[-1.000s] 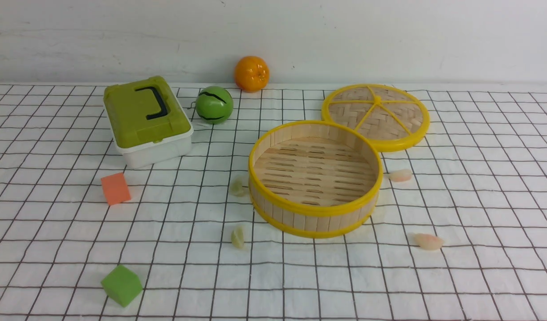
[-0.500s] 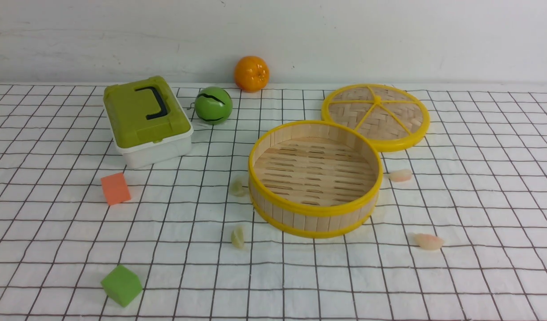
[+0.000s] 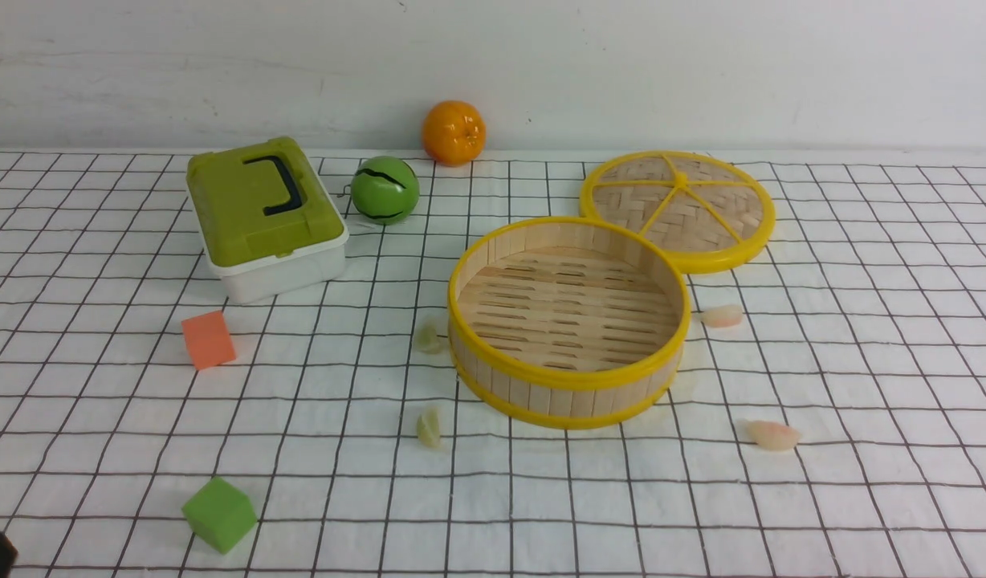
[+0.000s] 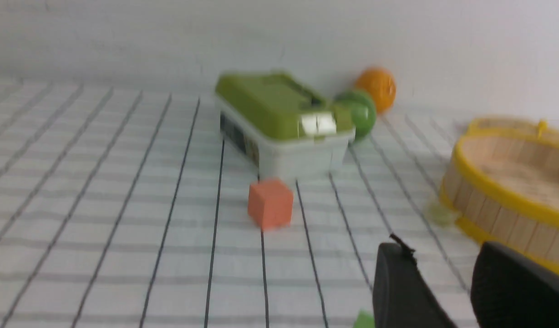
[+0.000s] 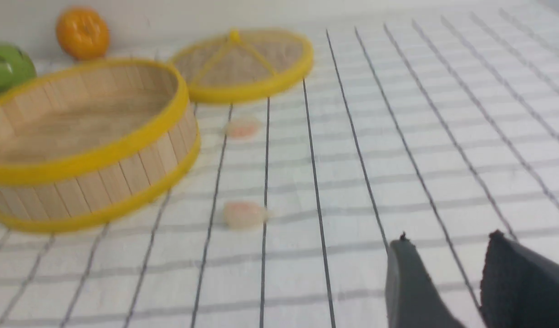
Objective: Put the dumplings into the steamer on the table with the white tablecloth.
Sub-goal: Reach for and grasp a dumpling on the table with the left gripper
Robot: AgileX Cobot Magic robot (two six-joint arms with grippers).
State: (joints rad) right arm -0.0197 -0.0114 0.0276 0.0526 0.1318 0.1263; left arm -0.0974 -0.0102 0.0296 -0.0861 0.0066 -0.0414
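Left wrist cam's cutting off most of the black left hand (image 4: 436, 278), black right hand (image 5: 448, 278) is getting cropped too, both hanging open and gripping nothing; two pale green and two pinkish-white translucent crescent dumplings (image 3: 429, 428) are lying on the white gridded bench (image 3: 621, 522), flanking the round yellow-rimmed bamboo steamer (image 3: 569, 321)
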